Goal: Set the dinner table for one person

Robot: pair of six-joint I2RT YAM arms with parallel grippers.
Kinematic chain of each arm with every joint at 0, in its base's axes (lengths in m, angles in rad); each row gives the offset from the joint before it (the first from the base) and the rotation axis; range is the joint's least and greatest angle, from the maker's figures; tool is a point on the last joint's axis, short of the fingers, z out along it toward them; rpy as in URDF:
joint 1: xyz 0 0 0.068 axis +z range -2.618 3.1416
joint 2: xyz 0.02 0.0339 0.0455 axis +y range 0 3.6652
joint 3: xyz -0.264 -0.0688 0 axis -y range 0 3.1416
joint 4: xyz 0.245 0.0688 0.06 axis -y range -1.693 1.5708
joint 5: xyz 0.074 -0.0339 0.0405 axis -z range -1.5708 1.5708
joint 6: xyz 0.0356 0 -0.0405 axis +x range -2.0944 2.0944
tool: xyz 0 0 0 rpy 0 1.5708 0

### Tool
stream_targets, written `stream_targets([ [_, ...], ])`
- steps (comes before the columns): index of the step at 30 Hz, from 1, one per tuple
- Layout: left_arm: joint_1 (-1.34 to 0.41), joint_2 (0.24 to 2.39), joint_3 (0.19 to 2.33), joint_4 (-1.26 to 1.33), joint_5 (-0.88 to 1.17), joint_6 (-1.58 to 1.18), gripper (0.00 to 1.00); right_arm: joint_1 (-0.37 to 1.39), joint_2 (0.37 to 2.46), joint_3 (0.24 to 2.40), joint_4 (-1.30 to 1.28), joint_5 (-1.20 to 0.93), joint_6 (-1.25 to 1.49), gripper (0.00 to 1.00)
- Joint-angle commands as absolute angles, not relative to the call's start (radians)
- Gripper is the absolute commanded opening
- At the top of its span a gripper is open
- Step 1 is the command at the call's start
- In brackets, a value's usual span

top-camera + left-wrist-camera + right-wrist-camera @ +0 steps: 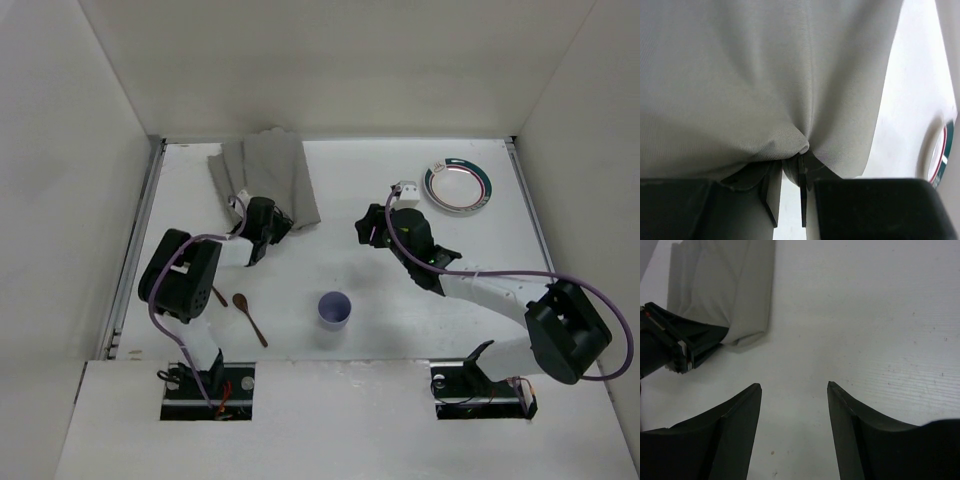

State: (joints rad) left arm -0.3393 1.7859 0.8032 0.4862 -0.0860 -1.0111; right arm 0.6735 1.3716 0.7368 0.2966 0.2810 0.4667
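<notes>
Overhead wide; wrist cams close, sharing table [865,315], mat [740,290].

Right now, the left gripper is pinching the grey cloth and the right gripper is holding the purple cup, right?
No. The right gripper is open, holding nothing, as the right wrist view shows. The left gripper does pinch the grey cloth.

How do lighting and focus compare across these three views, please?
Top external: even, sharp, faint shadows. Left wrist: grey cloth fills it, softly lit, pinched in the dark left tool. Right wrist: table grain crisp; open right tool dark, blurred.
</notes>
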Motion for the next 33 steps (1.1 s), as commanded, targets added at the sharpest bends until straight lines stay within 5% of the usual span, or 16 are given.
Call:
stream_targets([
  [1,-0.379,1.709,0.726,0.448,-0.029,-0.996,0.04,0.673,1.371,0.778,0.321,0.298,0.442,0.62],
  [6,-0.421,1.605,0.637,0.414,-0.074,-1.008,0.11,0.676,1.410,0.817,0.298,0.284,0.428,0.62],
  [8,-0.444,1.545,0.615,0.397,-0.092,-1.012,0.31,0.685,1.436,0.848,0.284,0.266,0.426,0.58],
  [11,-0.455,1.406,0.582,0.374,-0.138,-0.991,0.51,0.706,1.485,0.912,0.250,0.206,0.420,0.41],
  [16,-0.424,1.084,0.496,0.250,-0.277,-0.946,0.52,0.761,1.615,1.067,0.207,0.135,0.396,0.18],
  [19,-0.371,0.942,0.431,0.187,-0.331,-0.960,0.52,0.807,1.741,1.217,0.161,0.127,0.351,0.22],
  [24,-0.242,0.844,0.347,0.141,-0.267,-1.003,0.52,0.873,1.968,1.515,0.026,0.159,0.281,0.60],
  [33,-0.087,0.781,0.224,0.155,-0.129,-1.072,0.51,0.933,2.339,2.053,-0.314,0.302,0.149,0.68],
])
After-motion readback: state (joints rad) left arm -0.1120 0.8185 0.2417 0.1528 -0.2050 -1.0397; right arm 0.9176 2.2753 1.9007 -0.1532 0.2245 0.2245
